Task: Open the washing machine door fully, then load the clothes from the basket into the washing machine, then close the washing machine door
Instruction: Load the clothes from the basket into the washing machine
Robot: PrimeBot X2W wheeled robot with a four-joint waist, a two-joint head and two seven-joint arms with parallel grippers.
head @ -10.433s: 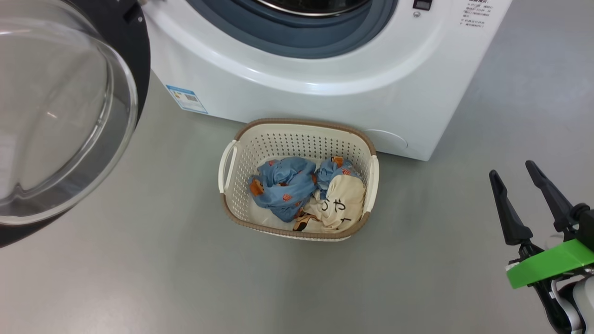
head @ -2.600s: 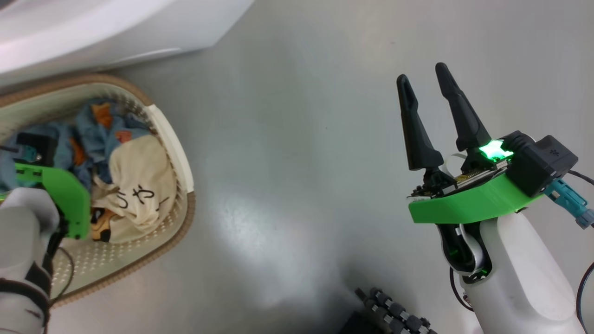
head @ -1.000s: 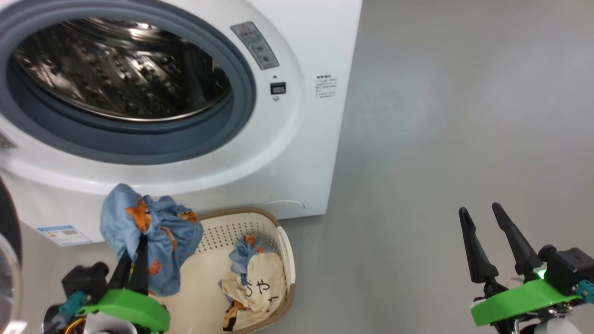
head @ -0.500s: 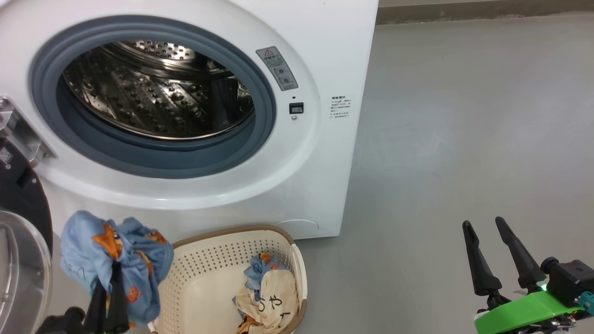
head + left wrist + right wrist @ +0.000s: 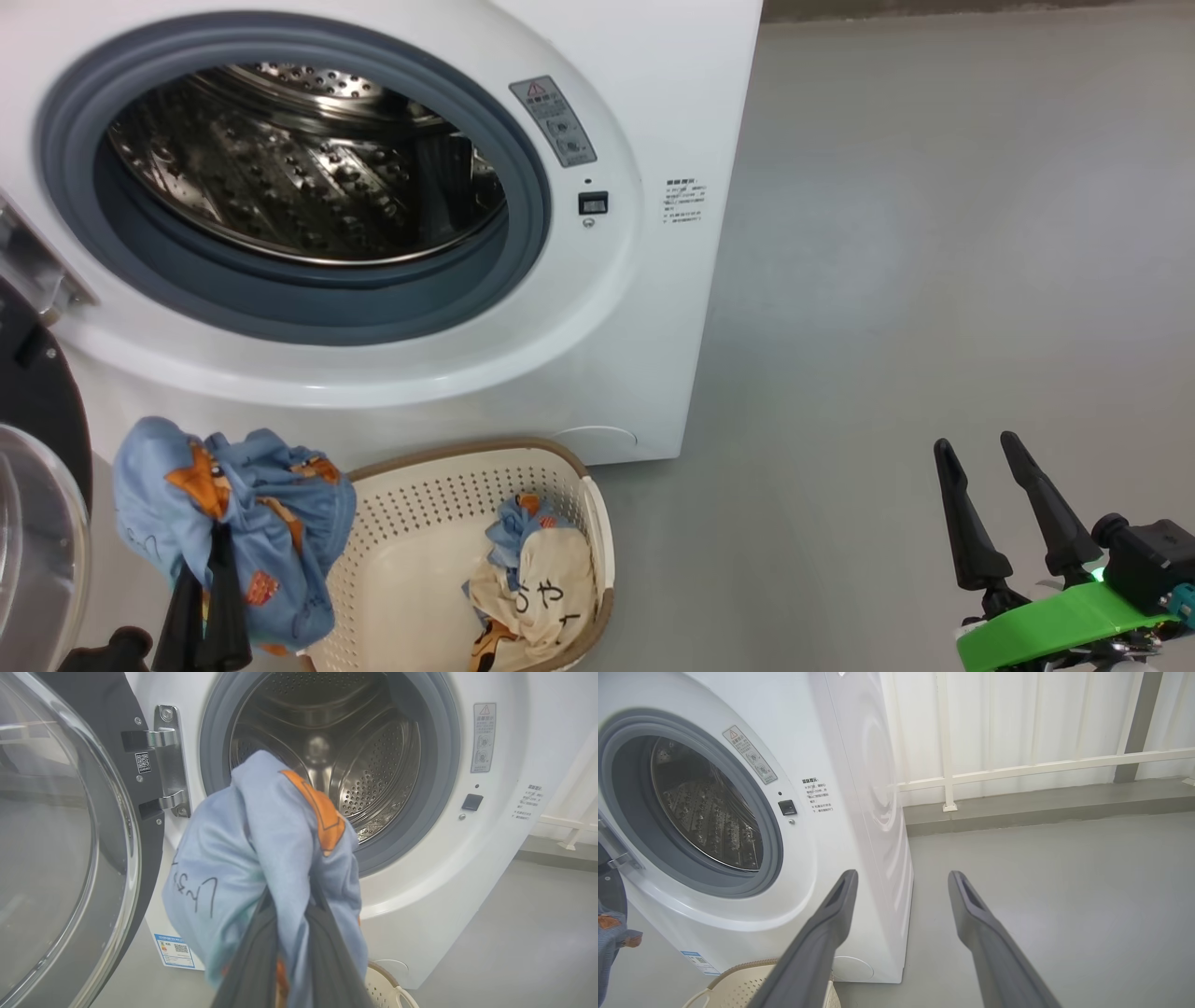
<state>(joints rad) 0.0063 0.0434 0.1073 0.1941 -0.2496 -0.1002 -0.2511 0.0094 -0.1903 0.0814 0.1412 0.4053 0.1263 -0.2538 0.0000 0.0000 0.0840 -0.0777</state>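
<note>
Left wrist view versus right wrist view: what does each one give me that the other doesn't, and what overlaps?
Left wrist view: the left gripper shut on the blue garment, and the glass bowl of the open washing machine door. Right wrist view: the right gripper, open and empty above the floor. Both: the washing machine with its drum exposed, the basket rim, part of the blue garment.

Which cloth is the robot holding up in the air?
The blue cloth with orange prints: the left gripper is shut on it, outside the basket. The cream cloth lies in the basket.
</note>
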